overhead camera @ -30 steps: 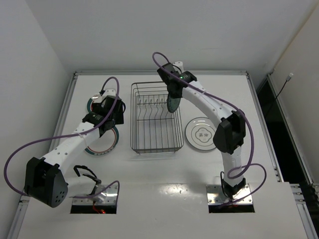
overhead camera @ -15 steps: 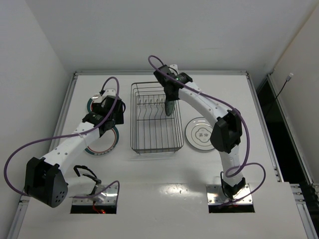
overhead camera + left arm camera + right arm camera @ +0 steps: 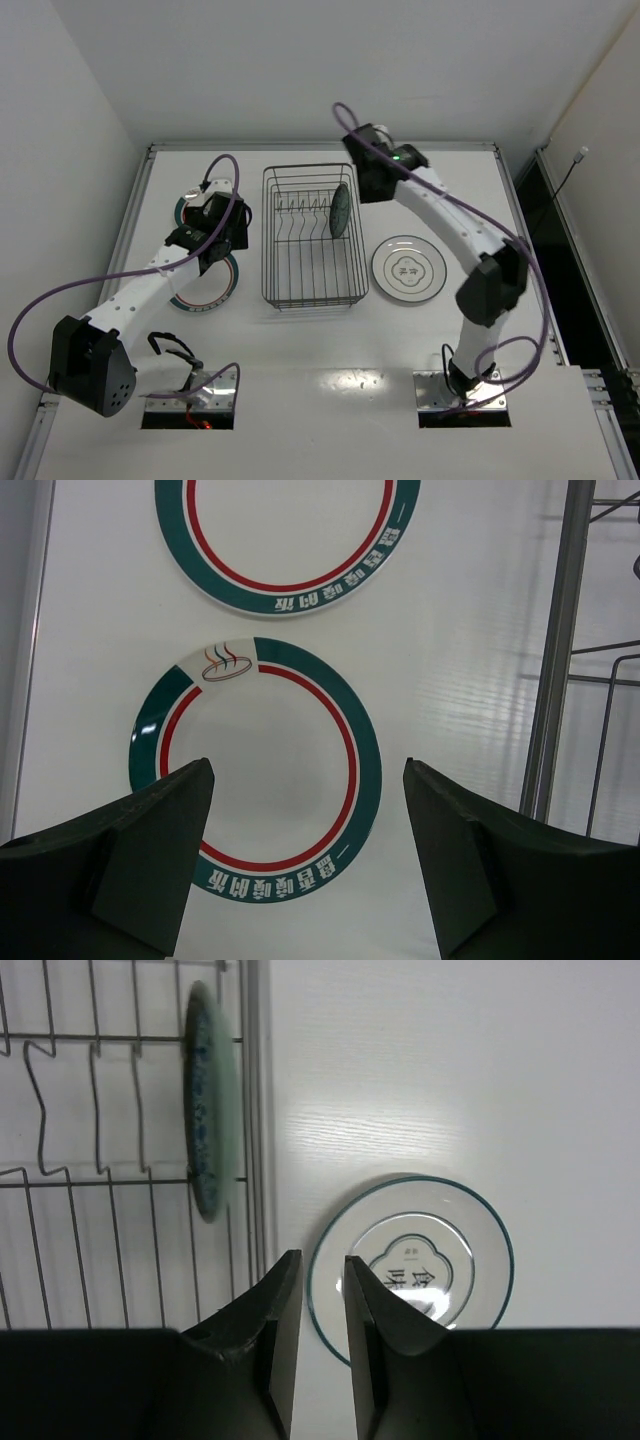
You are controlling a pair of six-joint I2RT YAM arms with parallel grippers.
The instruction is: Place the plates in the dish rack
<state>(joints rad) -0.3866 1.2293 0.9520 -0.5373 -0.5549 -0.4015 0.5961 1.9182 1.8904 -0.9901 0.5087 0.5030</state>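
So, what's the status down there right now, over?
Left gripper open above a teal-and-red rimmed round plate. Right gripper barely open, empty. One greenish round plate upright in the dark wire dish rack; three not yet loaded. Nothing blocking.

White arms (image 3: 150, 285), black joints (image 3: 490, 290), purple cables (image 3: 11, 345)

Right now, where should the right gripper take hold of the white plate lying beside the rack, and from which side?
Probably the rim on the side away from the dish rack, coming from above. The white plate lies flat on the table, so only its rim offers an edge, and the rack-side rim sits close to the wire wall.
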